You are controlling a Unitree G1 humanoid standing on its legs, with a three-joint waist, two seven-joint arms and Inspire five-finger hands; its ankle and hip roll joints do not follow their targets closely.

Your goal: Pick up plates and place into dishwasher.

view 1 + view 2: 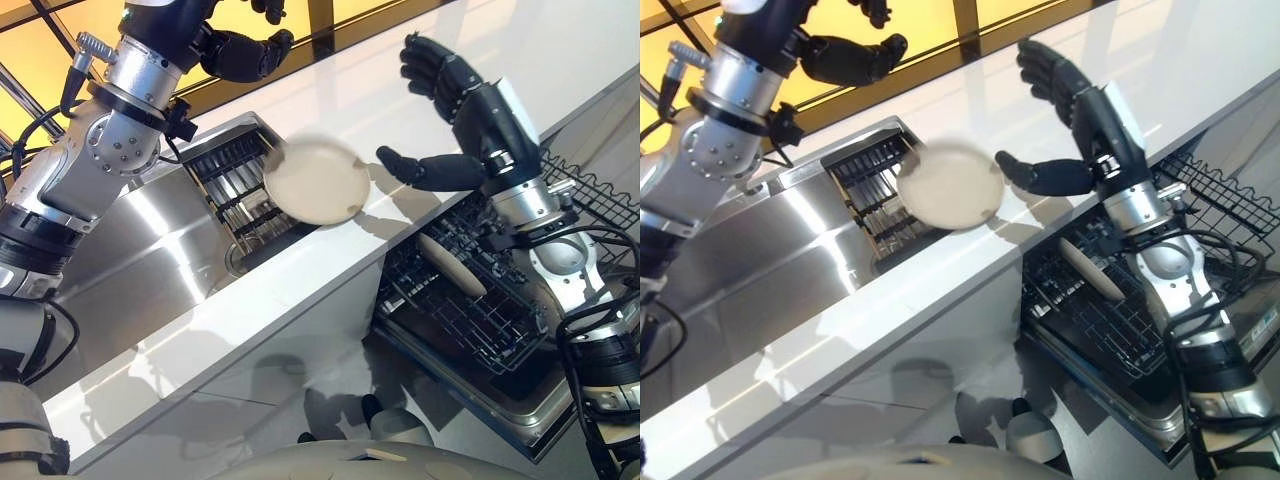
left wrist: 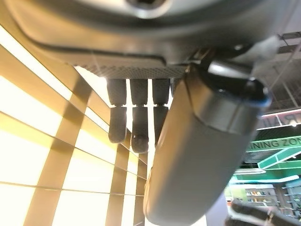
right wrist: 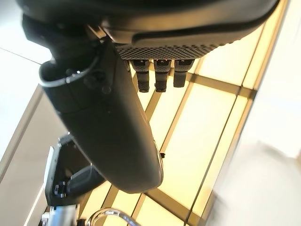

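A plate [image 1: 452, 263] stands on edge in the dishwasher rack [image 1: 455, 300], below the bench [image 1: 300, 270]. Another plate [image 1: 317, 180] is at the sink's right end, touching no hand. Just beside it, the right hand [image 1: 470, 110] is spread wide. Farther back, the left hand [image 1: 240, 52] hangs loose, holding nothing.

Your count — plates, racks, hands.

You have two plates: one cream plate [image 1: 318, 181] at the sink's right end, and one plate [image 1: 452, 263] standing on edge in the dishwasher rack [image 1: 450, 310]. Two racks — that lower one and a second wire rack [image 1: 590, 195] beyond it. One sink [image 1: 150, 250]. Two robot hands, left hand [image 1: 245, 52] and right hand [image 1: 455, 110].
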